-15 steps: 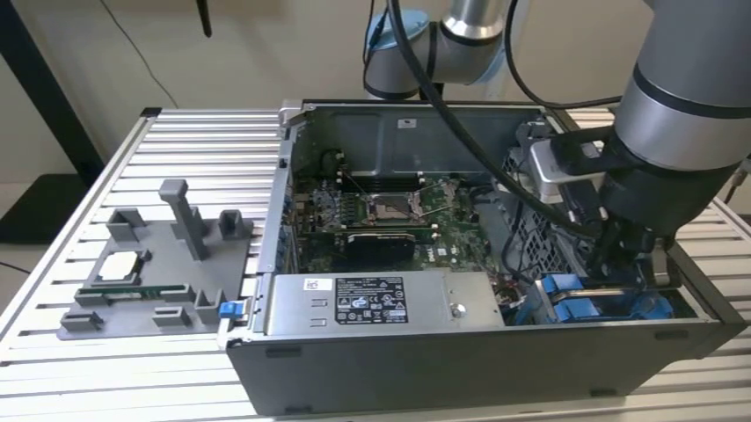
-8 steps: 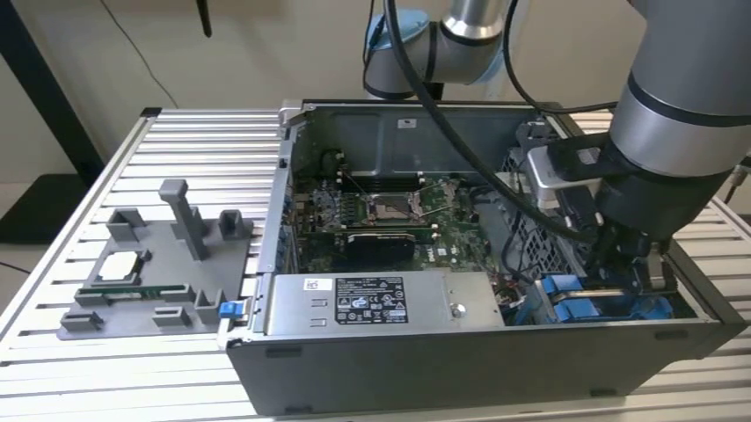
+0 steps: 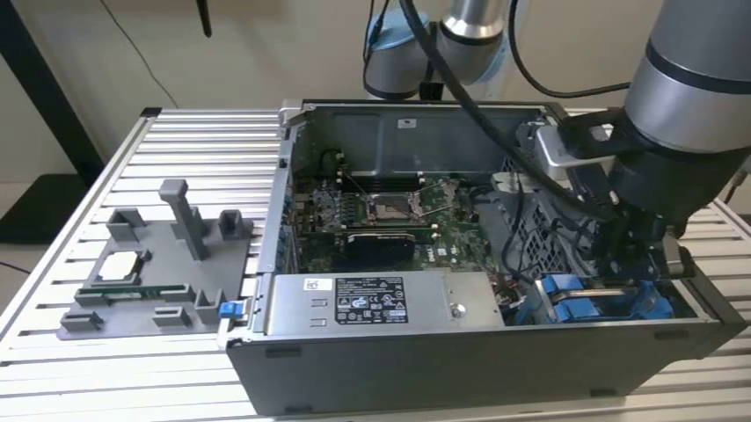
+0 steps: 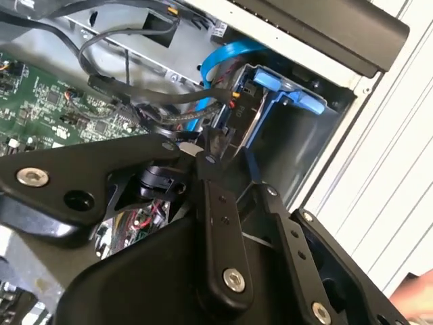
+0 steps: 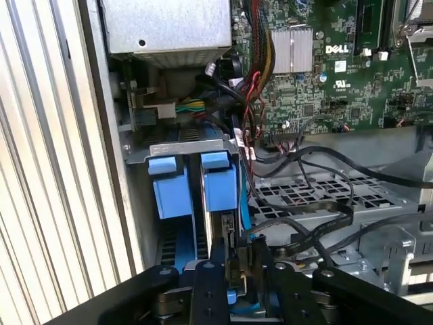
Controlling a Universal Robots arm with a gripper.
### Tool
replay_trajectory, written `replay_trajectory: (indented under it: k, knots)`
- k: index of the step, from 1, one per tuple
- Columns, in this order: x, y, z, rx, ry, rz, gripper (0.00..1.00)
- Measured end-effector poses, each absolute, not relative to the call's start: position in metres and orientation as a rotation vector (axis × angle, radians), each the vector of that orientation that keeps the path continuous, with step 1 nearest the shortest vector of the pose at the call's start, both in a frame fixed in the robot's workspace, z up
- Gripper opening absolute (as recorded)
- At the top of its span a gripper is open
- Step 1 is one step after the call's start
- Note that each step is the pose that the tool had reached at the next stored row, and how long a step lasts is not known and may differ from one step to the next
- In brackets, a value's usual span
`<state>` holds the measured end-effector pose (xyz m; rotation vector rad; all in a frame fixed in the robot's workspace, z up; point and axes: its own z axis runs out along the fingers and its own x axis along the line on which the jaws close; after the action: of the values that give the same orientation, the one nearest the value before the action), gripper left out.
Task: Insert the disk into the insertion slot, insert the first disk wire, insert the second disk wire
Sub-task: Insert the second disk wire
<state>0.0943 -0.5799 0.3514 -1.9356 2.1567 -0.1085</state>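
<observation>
Nosing tool (image 5: 233, 271) down at disk (image 5: 220, 183), seated in insertion slot (image 5: 193, 145); can't tell for sure whether it's pinching anything, such as a small stiff connector. Prob fragile.

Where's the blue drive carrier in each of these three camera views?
Exterior view: the blue drive carrier sits in the case's corner toward the exterior view's right, below the arm.
First wrist view: the carrier stands just ahead of the gripper, beside a second blue-fronted drive.
Second wrist view: its blue handle shows beyond the gripper.
Shared landmark: the green motherboard.
</observation>
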Motion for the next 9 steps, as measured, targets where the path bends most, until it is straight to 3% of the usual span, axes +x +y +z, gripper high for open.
replay_trajectory:
  k: [9]
  knots:
    - [0.093, -0.58, 0.362, -1.913, 2.141, -0.066, 1.0]
